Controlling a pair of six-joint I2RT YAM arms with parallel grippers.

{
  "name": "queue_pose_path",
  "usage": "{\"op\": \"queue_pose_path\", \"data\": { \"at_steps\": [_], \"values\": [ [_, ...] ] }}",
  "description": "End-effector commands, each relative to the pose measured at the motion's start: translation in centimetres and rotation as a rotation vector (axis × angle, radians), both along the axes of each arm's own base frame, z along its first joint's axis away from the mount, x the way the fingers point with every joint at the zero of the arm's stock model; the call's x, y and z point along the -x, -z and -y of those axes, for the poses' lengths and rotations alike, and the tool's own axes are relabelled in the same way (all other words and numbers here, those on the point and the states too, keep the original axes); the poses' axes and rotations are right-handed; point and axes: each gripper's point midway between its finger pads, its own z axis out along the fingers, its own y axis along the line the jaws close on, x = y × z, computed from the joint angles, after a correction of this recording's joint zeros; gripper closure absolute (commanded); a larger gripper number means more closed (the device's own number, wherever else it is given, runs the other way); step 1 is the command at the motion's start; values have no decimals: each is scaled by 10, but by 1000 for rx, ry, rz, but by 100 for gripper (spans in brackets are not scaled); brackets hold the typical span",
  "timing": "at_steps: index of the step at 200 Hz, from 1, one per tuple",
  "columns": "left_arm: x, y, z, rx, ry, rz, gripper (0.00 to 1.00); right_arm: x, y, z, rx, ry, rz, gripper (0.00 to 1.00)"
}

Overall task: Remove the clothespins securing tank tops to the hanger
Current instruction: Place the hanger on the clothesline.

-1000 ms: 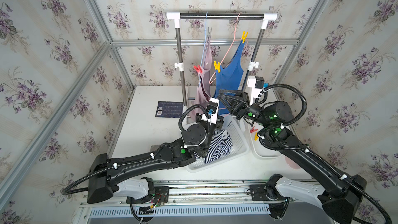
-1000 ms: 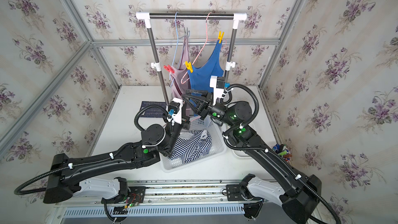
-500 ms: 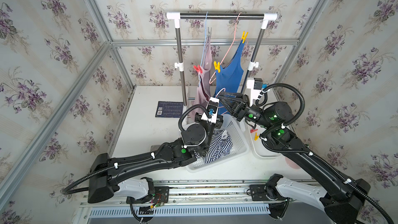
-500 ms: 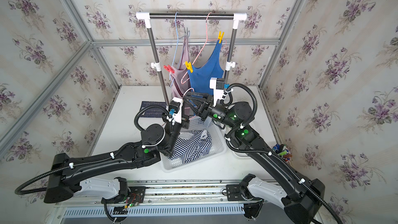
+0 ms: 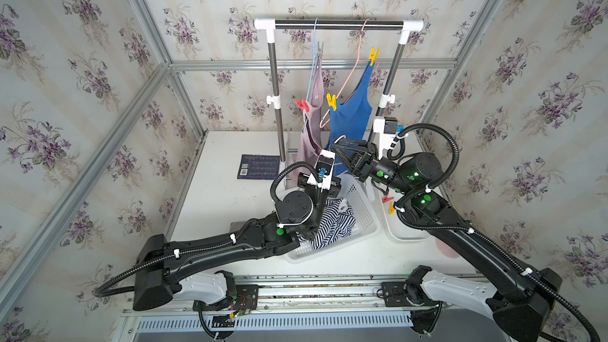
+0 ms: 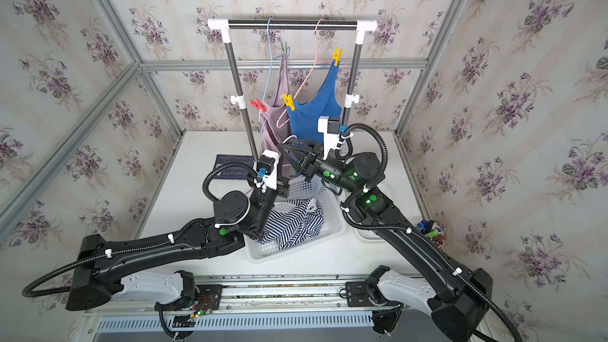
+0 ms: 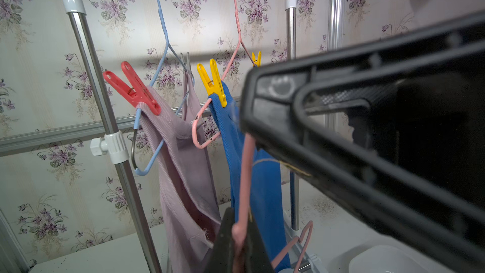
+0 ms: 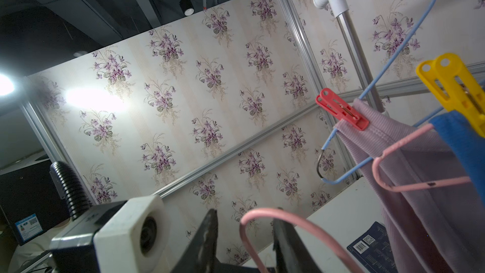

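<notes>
A dusty pink-mauve tank top hangs on a blue hanger, pinned by a red clothespin and a grey one. Beside it, two yellow clothespins pin a bright blue tank top to a pink hanger. The striped tank top lies in the white basket. My left gripper is shut on a bare pink hanger. My right gripper is open, its jaws standing either side of that hanger's hook without pinching it.
The rack's top bar and two posts stand at the back of the table. A white tray to the right of the basket holds a red and a yellow clothespin. A dark booklet lies at the left post's foot.
My right gripper has edged left towards the left gripper and the bare pink hanger, its jaws as wide as before. The left arm has hardly moved.
</notes>
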Motion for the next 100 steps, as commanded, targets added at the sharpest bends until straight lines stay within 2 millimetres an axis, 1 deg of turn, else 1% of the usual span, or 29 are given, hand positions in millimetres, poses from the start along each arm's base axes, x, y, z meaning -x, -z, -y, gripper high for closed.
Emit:
{"op": "queue_pose_path", "data": {
  "at_steps": [1, 14, 36, 50, 58, 75, 81, 100],
  "values": [
    [3, -7, 0, 25, 13, 17, 100, 4, -8, 0, -27, -23, 11, 65],
    [3, -8, 1, 22, 22, 19, 100, 2, -8, -1, -25, -21, 10, 66],
    [4, -7, 3, 19, 33, 21, 100, -1, -8, -2, -24, -11, 11, 76],
    [6, -6, 3, 20, 50, 24, 100, -4, -8, -1, -21, 4, 12, 80],
    [7, -6, 4, 19, 56, 25, 100, -4, -8, -1, -23, 9, 15, 85],
    [7, -4, 3, 19, 59, 22, 100, -5, -10, -1, -26, 12, 19, 100],
    [8, -4, 3, 15, 60, 19, 98, -5, -10, -1, -24, 11, 17, 100],
    [9, -2, 1, 13, 68, 10, 89, -6, -9, -1, -17, 6, 17, 100]
  ]
}}
